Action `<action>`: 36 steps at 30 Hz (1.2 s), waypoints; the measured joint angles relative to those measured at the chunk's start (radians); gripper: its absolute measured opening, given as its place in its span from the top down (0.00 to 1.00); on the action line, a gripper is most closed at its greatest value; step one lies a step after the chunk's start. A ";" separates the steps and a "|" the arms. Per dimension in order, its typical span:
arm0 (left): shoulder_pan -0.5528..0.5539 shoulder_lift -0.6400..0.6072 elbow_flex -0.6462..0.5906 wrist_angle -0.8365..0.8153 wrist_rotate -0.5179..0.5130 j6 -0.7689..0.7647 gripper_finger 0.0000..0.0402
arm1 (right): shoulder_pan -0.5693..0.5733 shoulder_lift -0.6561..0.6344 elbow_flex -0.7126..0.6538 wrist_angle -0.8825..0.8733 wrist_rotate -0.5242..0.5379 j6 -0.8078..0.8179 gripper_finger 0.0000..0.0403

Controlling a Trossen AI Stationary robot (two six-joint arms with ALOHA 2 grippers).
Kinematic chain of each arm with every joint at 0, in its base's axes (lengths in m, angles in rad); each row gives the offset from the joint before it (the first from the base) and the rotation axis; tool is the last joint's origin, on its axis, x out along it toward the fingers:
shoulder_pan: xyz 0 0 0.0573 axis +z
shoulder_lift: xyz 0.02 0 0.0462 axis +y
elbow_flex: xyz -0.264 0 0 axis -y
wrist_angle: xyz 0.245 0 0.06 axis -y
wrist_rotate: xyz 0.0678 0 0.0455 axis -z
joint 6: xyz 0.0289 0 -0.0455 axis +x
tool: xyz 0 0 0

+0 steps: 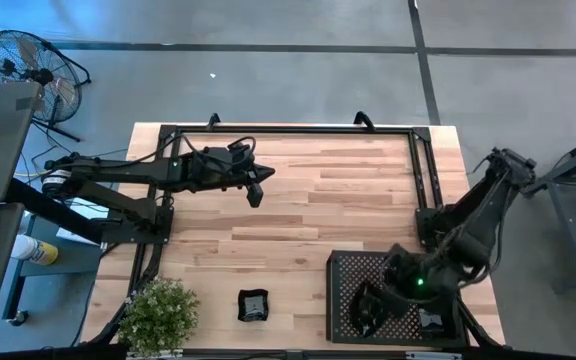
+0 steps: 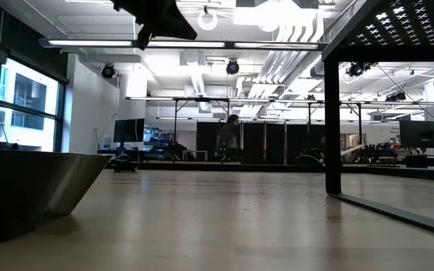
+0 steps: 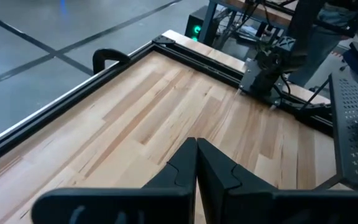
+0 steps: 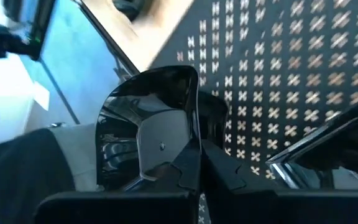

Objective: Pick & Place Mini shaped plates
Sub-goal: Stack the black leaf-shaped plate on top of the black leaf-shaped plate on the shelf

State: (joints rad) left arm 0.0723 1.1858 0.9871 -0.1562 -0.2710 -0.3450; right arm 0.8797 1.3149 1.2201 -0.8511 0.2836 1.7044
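Nearest me, the right tool (image 4: 194, 177) is down over the perforated tray (image 1: 353, 270), fingers pinched on a glossy mini plate (image 4: 151, 134). Another mini plate (image 1: 253, 305) sits alone on the bench (image 1: 298, 230) beside a potted plant (image 1: 158, 315). Farther back, the left tool (image 3: 196, 165) hovers closed, empty.

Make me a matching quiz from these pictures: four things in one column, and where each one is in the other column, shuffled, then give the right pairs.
Things:
1. left tool
2. right tool
3. lone mini plate
4. potted plant

Places:
A. at the table's near left corner
B. above the bare wood in the table's far half
C. over the perforated tray, closed on a glossy black plate
D. on the wood near the front edge, between plant and tray

Pairs: 1-B, 2-C, 3-D, 4-A
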 joint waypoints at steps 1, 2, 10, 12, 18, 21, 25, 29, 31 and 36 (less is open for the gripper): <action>0.000 0.000 0.000 0.000 0.000 0.000 1.00 | 0.005 0.015 0.000 0.008 -0.004 0.001 1.00; 0.000 0.000 0.000 0.000 0.000 0.000 1.00 | 0.010 0.029 0.000 0.018 -0.003 0.001 1.00; 0.000 0.000 0.000 -0.002 0.000 -0.003 1.00 | 0.014 0.060 0.000 0.018 -0.007 0.001 0.96; 0.000 0.000 0.000 -0.003 0.000 -0.004 0.99 | 0.013 0.059 0.000 0.018 -0.014 0.001 0.92; 0.021 0.000 0.000 -0.009 0.007 -0.047 0.99 | 0.014 0.059 0.000 0.018 -0.052 -0.009 0.80; 0.063 0.000 0.000 -0.045 0.038 -0.098 0.99 | 0.013 0.059 0.004 0.021 -0.064 -0.031 0.78; 0.135 0.000 0.000 -0.099 0.100 -0.125 0.99 | -0.004 0.059 0.004 0.060 -0.125 -0.082 0.81; 0.196 0.000 0.000 -0.121 0.165 -0.126 0.99 | -0.028 0.059 0.005 0.067 -0.143 -0.142 0.91; 0.215 0.000 0.000 -0.126 0.183 -0.126 0.99 | -0.036 0.059 0.005 0.067 -0.137 -0.163 0.97; 0.225 0.000 0.000 -0.134 0.185 -0.109 0.99 | -0.043 0.059 0.005 0.082 -0.146 -0.184 0.94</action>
State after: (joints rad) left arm 0.2970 1.1858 0.9867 -0.2898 -0.0860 -0.4537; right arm 0.8371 1.3735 1.2247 -0.7686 0.1381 1.5208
